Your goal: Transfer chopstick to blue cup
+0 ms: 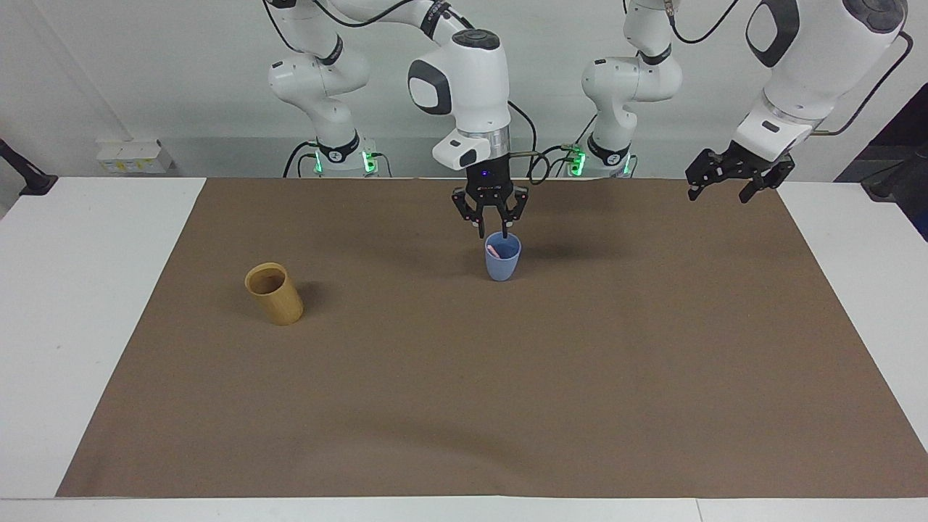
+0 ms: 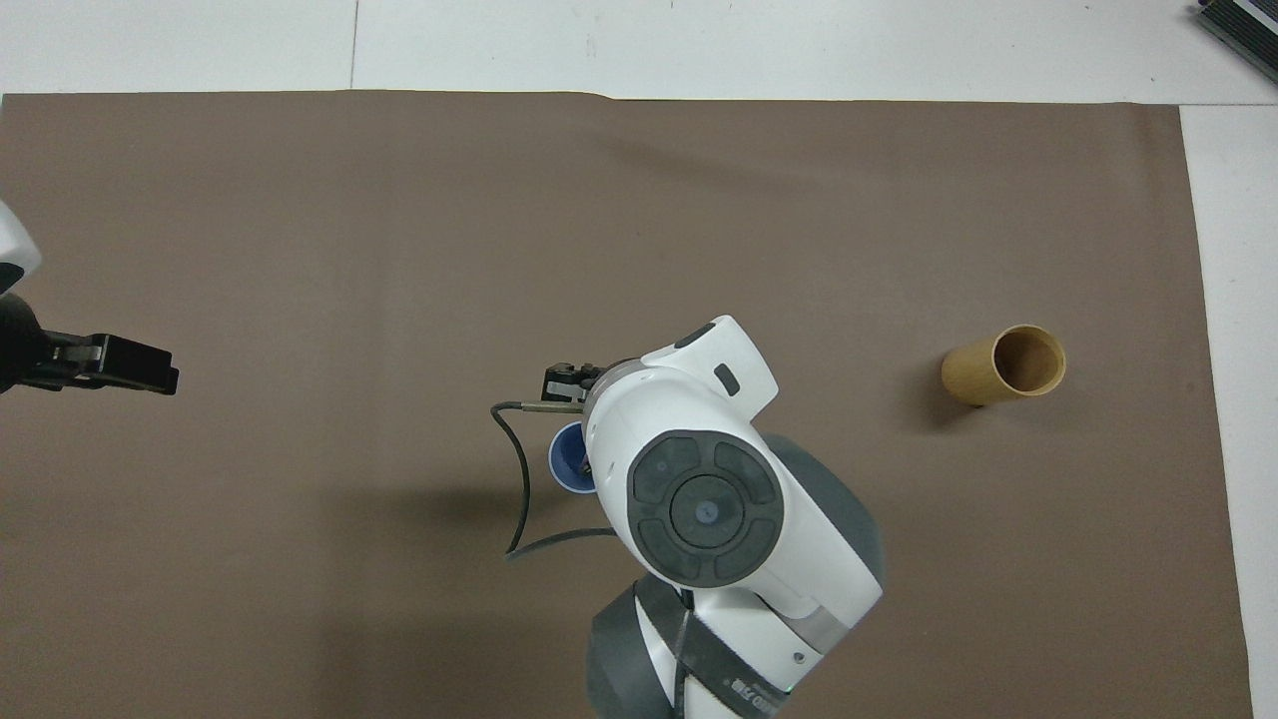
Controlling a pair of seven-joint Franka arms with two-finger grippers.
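The chopstick lies inside the blue cup, its pink end showing just under the rim and leaning toward the right arm's end of the counter. The cup stands upright on the brown mat, near the counter's robot-side edge and about midway along it. The right pincer hangs directly above the cup's mouth, pointing down at a slight tilt, its fingers parted and holding nothing; the chopstick sits free just below the tips, its long axis tilted rather than upright. So the relation that matters is vertical: the stick is beneath the pincer and inside the cup, and a straight lift looks enough to clear the rim without catching it. In the overhead view the right arm's wrist hides part of the cup. The left pincer waits, wide open and empty, over the mat's corner at the left arm's end. A tan cup stands well apart, toward the right arm's end.
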